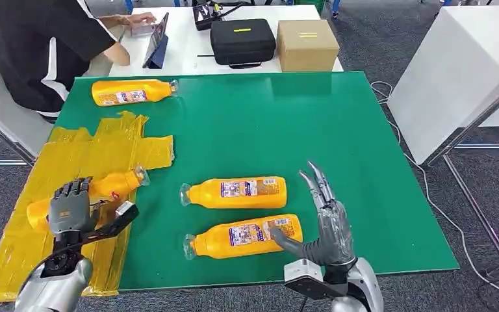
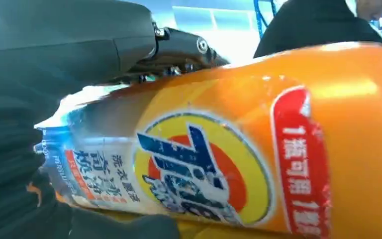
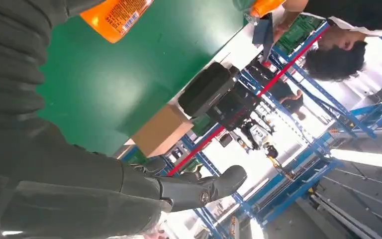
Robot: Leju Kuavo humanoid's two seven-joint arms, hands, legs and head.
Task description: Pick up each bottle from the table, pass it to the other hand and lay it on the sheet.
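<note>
Item 1, left hand (image 1: pixel 71 208): I have it open over a bottle (image 1: pixel 107 188) lying on the yellow sheet (image 1: pixel 97 146), cap toward the table's middle. The left wrist view shows the label pressed close against the palm; the bottle's weight is already on the sheet.

Item 2, right hand (image 1: pixel 321 221): empty, fingers spread and pointing away, thumb well above the nearest bottle (image 1: pixel 243 237) on the green table (image 1: pixel 338 130).

Item 3: middle bottle (image 1: pixel 234 193), just beyond the nearest one, lying parallel.

Item 4: far bottle (image 1: pixel 130 91), at the table's far left corner, near a seated person (image 1: pixel 32 45).

Risks, as I judge them: a released bottle may roll off the wrinkled sheet; the right thumb, if lowered, may nudge the nearest bottle into its neighbour; the far bottle looks a long reach.
</note>
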